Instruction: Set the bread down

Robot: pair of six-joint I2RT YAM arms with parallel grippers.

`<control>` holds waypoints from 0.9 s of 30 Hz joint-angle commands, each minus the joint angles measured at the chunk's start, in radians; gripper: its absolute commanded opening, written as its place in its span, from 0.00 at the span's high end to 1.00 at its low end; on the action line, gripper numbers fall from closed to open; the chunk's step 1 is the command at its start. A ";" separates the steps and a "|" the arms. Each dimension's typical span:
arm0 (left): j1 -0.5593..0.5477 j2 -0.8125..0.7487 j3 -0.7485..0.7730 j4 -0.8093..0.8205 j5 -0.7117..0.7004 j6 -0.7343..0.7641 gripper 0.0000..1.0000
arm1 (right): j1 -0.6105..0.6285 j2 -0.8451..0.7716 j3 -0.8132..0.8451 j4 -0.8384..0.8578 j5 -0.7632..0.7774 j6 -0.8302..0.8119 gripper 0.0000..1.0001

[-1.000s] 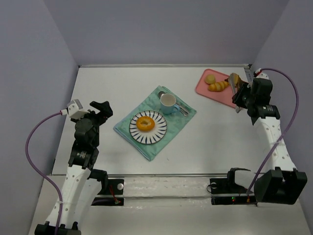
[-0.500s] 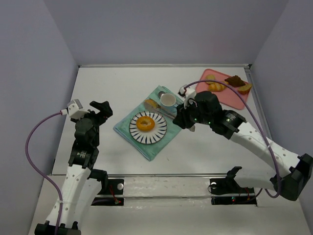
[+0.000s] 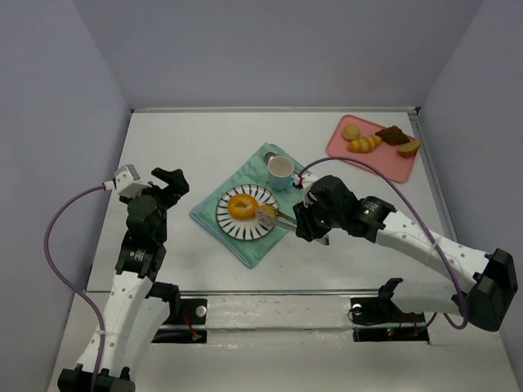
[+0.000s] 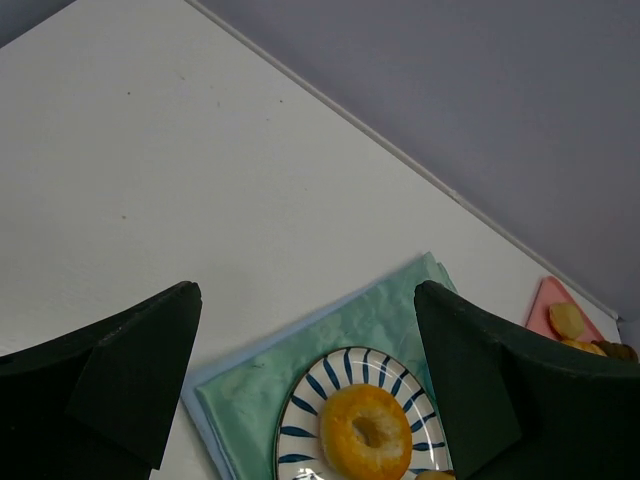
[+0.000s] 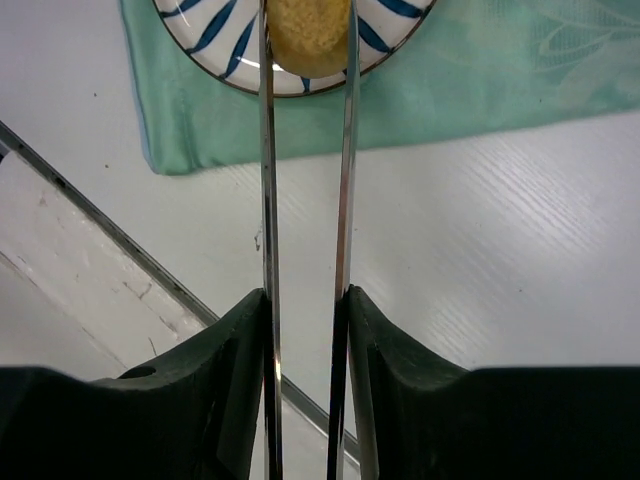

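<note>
Top external view, and the right gripper [image 3: 302,220] is stretched out low across the table [image 3: 196,147] toward the middle, clamped tight on the handle end of a pair of tongs [image 3: 283,217]. At the tong tips sits the bread [image 3: 265,214], a small golden piece, right over the near-right rim of the striped plate [image 3: 219,214]. A doughnut [image 3: 241,206] lies in the plate's centre, just beside the bread, and from here I cannot tell whether the two touch. The plate lies on a teal cloth [image 3: 249,249], with a cup [image 3: 281,169] on the cloth's far corner. Well off to the far right is a pink tray [image 3: 380,162] carrying a few more pastries [image 3: 364,144]. Right wrist view now: two thin metal blades run straight up the frame from between the dark fingers, nearly parallel and squeezed close, pinching the bread at the top edge above the blue-striped rim. Whether the bread rests on the plate or hangs just over it, I cannot tell. Over on the other side the left gripper [image 3: 172,181] is held up over the table's left part, well apart from the cloth, its jaws spread wide with nothing between them. Its wrist camera looks out between the two fingers at the cloth, the plate and the doughnut.
</note>
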 commanded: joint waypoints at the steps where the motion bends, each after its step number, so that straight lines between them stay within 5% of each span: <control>1: 0.004 0.004 -0.008 0.041 -0.019 -0.002 0.01 | 0.016 -0.004 -0.008 0.021 -0.004 0.020 0.59; 12: 0.004 -0.002 -0.008 0.037 -0.027 -0.004 0.01 | 0.025 0.057 0.042 0.044 0.002 -0.008 0.44; 27: 0.004 0.012 -0.007 0.043 -0.026 -0.002 0.01 | 0.025 -0.073 0.117 0.024 0.161 -0.023 0.45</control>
